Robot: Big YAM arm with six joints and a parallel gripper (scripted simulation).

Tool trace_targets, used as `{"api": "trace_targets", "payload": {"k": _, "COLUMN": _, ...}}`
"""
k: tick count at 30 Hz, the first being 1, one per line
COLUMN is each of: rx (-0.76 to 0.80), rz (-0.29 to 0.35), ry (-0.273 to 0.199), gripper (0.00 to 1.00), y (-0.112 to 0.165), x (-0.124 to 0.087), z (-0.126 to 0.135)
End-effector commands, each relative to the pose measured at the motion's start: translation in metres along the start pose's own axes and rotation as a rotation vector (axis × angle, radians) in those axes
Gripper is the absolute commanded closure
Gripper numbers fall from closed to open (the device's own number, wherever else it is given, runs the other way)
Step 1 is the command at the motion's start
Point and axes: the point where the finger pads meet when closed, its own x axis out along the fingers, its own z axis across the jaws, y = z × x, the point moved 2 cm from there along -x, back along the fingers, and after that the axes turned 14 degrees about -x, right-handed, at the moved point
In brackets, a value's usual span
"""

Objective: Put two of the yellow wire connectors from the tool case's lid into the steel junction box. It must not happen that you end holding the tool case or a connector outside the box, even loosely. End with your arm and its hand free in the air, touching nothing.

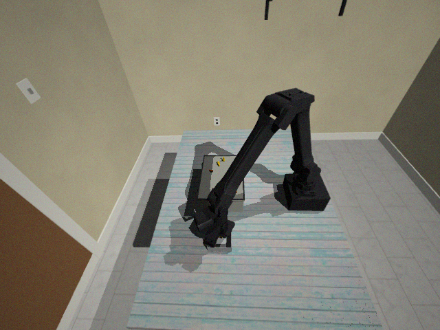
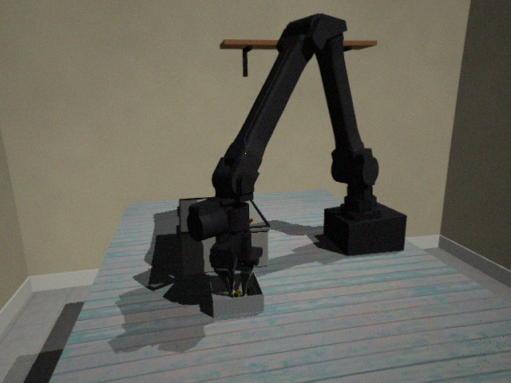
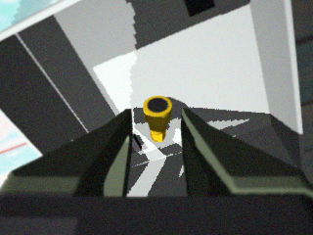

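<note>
My gripper (image 2: 235, 290) reaches down into the small grey steel junction box (image 2: 233, 301) on the plank table; the gripper also shows in the top view (image 1: 214, 241). In the wrist view its fingers stand a little apart, with a yellow wire connector (image 3: 156, 117) lying between the tips on the box floor, a gap on each side. The same connector shows as a yellow speck (image 2: 236, 293) under the fingertips. Behind the box lies the tool case's open lid (image 1: 222, 175) with two yellow connectors (image 1: 220, 161) near its far edge.
An orange-red connector (image 1: 211, 170) also lies in the lid. The tool case's light grey body (image 2: 193, 247) stands just behind the junction box. The arm's black base (image 1: 305, 193) sits at the table's right. The box walls closely surround the fingers.
</note>
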Motion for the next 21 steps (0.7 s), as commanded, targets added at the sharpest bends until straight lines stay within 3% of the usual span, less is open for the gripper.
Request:
{"api": "trace_targets", "payload": {"k": 1, "rx": 0.001, "rz": -0.019, "ry": 0.023, "gripper": 0.72, "y": -0.002, "x": -0.007, "z": -0.009}}
{"api": "trace_targets", "payload": {"k": 21, "rx": 0.002, "rz": -0.035, "ry": 0.041, "gripper": 0.72, "y": -0.013, "x": -0.05, "z": -0.015}}
